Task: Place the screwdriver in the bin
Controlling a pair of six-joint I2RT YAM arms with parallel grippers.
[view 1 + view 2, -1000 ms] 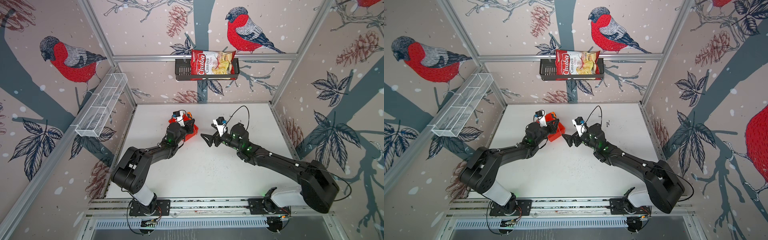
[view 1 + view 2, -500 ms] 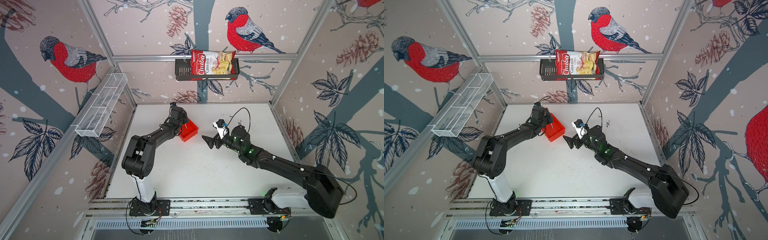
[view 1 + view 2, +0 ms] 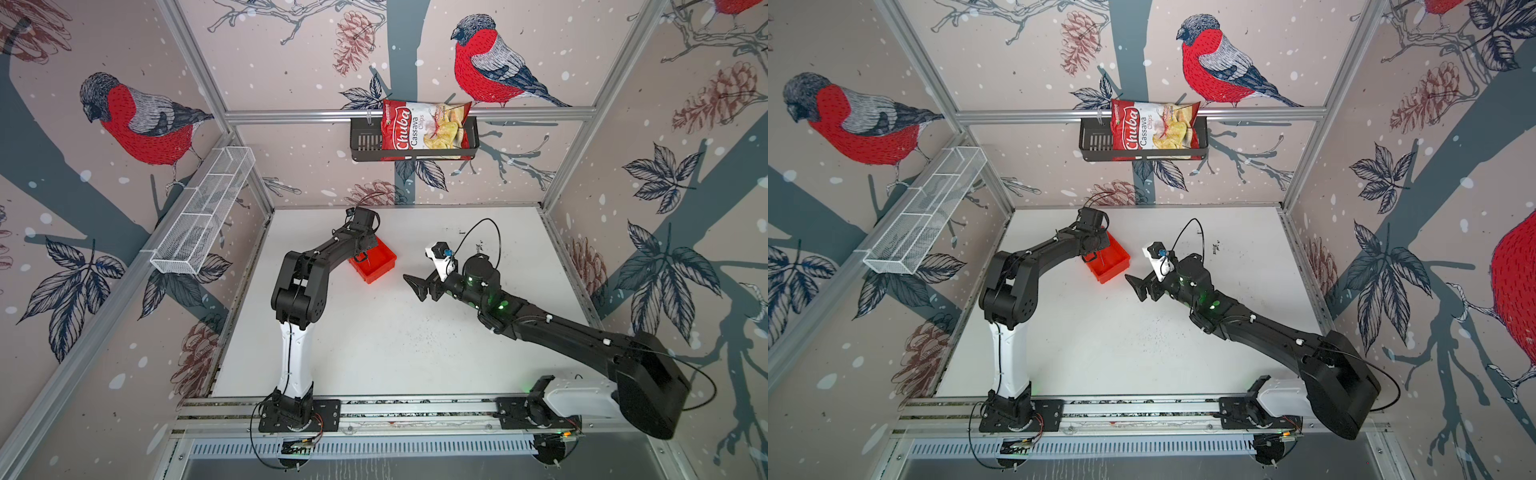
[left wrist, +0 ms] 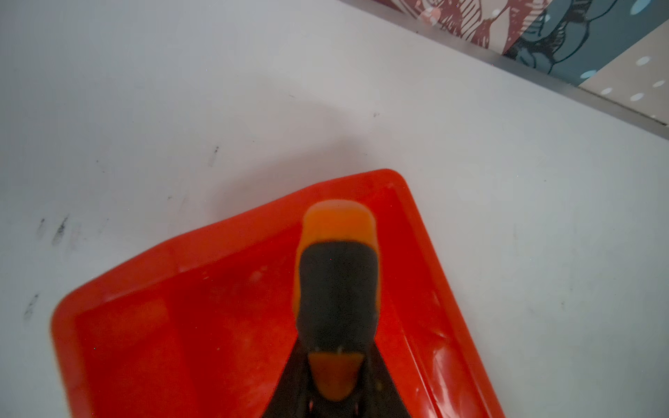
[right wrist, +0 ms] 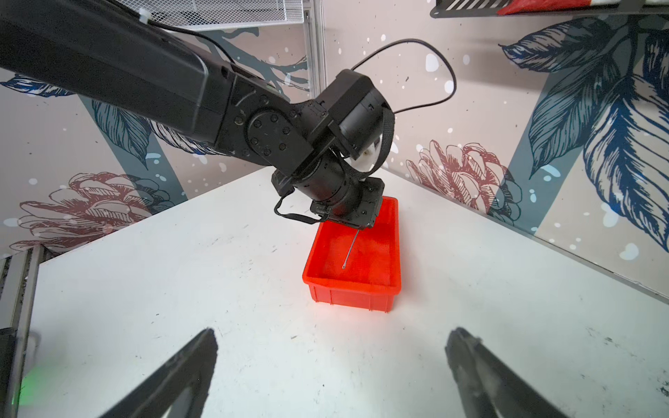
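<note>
- I have the screwdriver [image 4: 336, 289] up off the table [image 5: 144, 289] and clamped in the left gripper [image 4: 336, 362]. The left fingers [image 4: 289, 383] pinch the orange-and-black handle from both sides.
- The bin [image 5: 347, 298] stands in the far half of the surface, left of its middle, with its long side running away from the right wrist camera.
- In the right wrist view, the thin metal shaft [image 5: 351, 249] slants down from the left gripper into the bin, with its tip over the red floor near the middle.
- I cannot tell whether the tip touches the floor or hangs just above it.
- In the left wrist view, the handle sits inside the bin's outline, close to one corner of its rim.
- By my reckoning, the pick and the carry are done, and the tool is lined up over the bin.
- What is left is the release: the screwdriver is not yet lying in the bin, because the left fingers hold it.
- I judge that a small drop would be enough. The walls are low, so a tilted shaft could tip the tool against the rim when I let go.
- The right gripper [image 5: 333, 336] has its jaws spread wide and holds nothing. It hovers above the bare surface near the middle, apart from the bin and pointing toward it.
- I see nothing else on the surface that belongs to this task.
</note>
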